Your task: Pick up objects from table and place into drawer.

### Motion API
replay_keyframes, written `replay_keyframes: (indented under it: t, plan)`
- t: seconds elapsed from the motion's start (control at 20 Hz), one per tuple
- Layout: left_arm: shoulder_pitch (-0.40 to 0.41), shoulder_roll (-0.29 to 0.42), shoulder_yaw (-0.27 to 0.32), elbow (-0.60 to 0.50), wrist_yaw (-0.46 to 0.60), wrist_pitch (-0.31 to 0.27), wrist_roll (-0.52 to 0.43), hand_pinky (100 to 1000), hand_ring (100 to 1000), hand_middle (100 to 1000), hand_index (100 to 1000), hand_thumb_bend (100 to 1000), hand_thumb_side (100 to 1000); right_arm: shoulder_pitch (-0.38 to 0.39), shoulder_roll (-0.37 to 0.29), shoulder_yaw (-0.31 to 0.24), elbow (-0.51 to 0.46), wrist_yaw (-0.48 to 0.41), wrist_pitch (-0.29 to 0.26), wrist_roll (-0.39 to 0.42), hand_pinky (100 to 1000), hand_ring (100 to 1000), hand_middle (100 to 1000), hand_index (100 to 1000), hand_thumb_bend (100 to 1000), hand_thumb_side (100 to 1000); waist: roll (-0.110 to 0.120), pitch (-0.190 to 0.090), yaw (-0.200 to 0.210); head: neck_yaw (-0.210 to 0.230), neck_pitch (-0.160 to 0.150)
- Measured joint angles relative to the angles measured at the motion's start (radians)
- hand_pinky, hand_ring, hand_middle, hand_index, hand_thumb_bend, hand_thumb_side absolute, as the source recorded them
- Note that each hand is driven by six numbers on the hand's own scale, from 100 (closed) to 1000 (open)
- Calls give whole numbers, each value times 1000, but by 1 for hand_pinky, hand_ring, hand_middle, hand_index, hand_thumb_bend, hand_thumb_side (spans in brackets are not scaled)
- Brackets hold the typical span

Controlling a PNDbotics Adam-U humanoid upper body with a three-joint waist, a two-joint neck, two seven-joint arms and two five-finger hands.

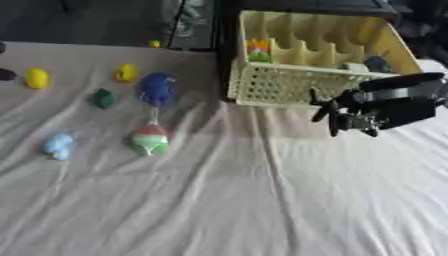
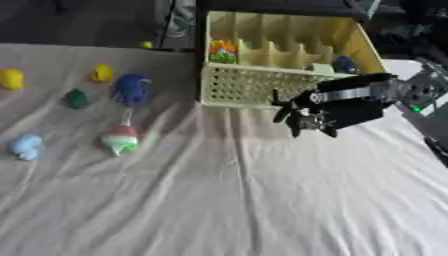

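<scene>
1. The right hand point(image 2: 306, 117) hangs over the white cloth point(image 1: 262, 200) just in front of the drawer's perforated front wall. Its fingers point down and are relaxed, holding nothing. The left hand's fingertips just show at the left edge of the left eye view.
2. Nearest among the loose things, a pale blue toy point(image 1: 59, 145) and a red, white and green toy point(image 1: 150, 139) lie on the cloth at the left, well apart from the hand.
3. Further back lie a small dark green piece point(image 1: 104, 98), a blue toy point(image 1: 157, 88) and two yellow toys point(image 1: 36, 78) point(image 1: 127, 73). All are spread singly, which probably leaves room for fingers to close round each.
4. Farthest, the cream drawer point(image 1: 289, 82) sits open-topped with dividers. A multicoloured thing point(image 1: 257, 51) rests in a left compartment; a pale piece point(image 1: 354, 66) and a dark blue thing point(image 1: 378, 63) lie at the right.
5. Judging from this, the empty hand must next cross leftward for another toy.
</scene>
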Motion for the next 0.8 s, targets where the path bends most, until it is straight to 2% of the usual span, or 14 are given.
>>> replay_keyframes:
  t: [0.4, 0.8]
  plan:
    - [1, -1, 0, 0, -1, 5, -5, 633, 744, 683, 963, 100, 938, -16, 8, -13, 47, 26, -23, -2, 125, 314, 792, 946, 100, 1000, -3, 6, 3, -4, -7]
    - [4, -9, -3, 0, -3, 15, -17, 635, 739, 679, 962, 100, 941, 12, 11, 14, -11, 22, -22, -1, 143, 332, 848, 968, 100, 1000, -4, 22, 3, -4, -15]
